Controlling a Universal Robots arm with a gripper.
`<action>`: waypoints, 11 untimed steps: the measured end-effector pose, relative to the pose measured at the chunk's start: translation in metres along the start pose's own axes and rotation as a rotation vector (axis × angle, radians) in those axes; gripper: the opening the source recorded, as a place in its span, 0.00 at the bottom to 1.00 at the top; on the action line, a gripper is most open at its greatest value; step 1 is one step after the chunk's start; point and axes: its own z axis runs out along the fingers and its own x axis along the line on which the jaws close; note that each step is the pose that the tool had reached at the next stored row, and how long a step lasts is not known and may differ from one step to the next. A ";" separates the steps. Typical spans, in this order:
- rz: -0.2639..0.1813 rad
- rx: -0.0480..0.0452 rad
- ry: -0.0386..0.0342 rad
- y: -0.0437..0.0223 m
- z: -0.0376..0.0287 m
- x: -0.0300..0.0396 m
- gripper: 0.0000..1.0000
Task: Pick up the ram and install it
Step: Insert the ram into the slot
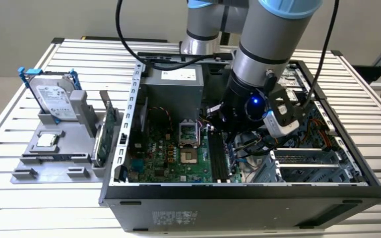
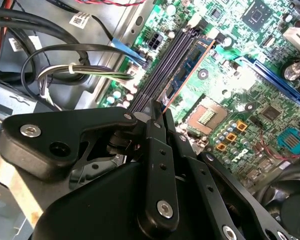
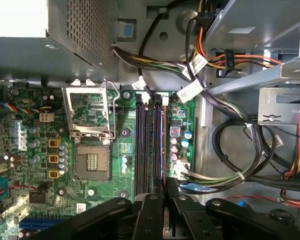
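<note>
The black tool (image 2: 157, 116) fills the foreground in both wrist views, its fingers (image 3: 151, 212) clenched on the ram (image 2: 190, 67), a thin stick seen edge-on with a blue face and a reddish edge. The ram stands in the bank of black memory slots (image 3: 149, 142) on the green motherboard (image 3: 122, 165), though whether it is fully seated cannot be told. Beside the slots sits the open processor socket (image 3: 91, 165); bundled cables (image 3: 230, 172) run along the other side. In the exterior view the arm (image 1: 260, 64) reaches down into the open computer case (image 1: 243, 196) on the slatted counter (image 1: 31, 208). On the exterior view's left, a grey stand (image 1: 55, 158) holds a hard drive (image 1: 51, 99).
</note>
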 end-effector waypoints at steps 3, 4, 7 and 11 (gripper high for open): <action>0.000 0.0002 0.0001 0.0000 0.0014 0.0000 0.00; 0.000 0.0003 0.0001 0.0000 0.0014 0.0000 0.00; 0.000 0.0001 0.0000 0.0000 0.0016 0.0000 0.00; 0.000 -0.0004 -0.0001 0.0000 0.0025 -0.0001 0.00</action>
